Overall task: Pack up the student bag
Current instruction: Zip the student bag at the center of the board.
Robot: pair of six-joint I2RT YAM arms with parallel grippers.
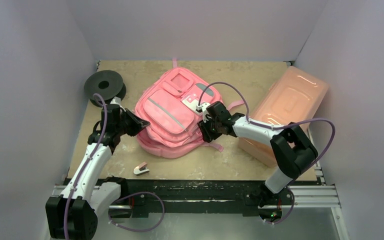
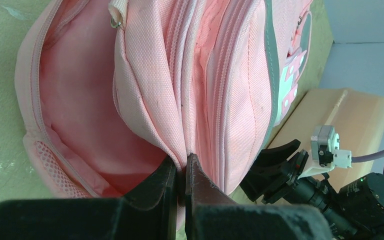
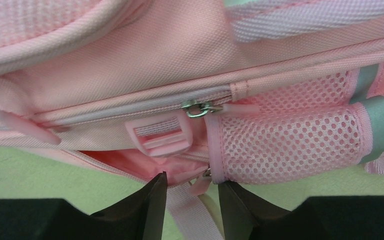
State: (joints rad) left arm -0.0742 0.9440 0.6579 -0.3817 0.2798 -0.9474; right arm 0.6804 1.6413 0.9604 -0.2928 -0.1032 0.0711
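The student bag (image 1: 172, 112), a pink fabric backpack with a grey stripe, lies flat in the middle of the table. My left gripper (image 1: 142, 122) is at its left edge, shut on a fold of the bag's fabric (image 2: 180, 150) beside the gaping main compartment (image 2: 80, 100). My right gripper (image 1: 206, 131) sits at the bag's right side, open. In the right wrist view its fingers (image 3: 155, 200) stand apart around a pink zipper pull (image 3: 200, 186) and a webbing strap (image 3: 190, 215), next to the mesh side pocket (image 3: 290, 140). Nothing is clamped between them.
A rigid salmon-pink plastic box (image 1: 290, 110) stands at the right, close behind my right arm. A black spool (image 1: 104, 85) sits at the back left. A small white and pink object (image 1: 141, 169) lies near the front edge.
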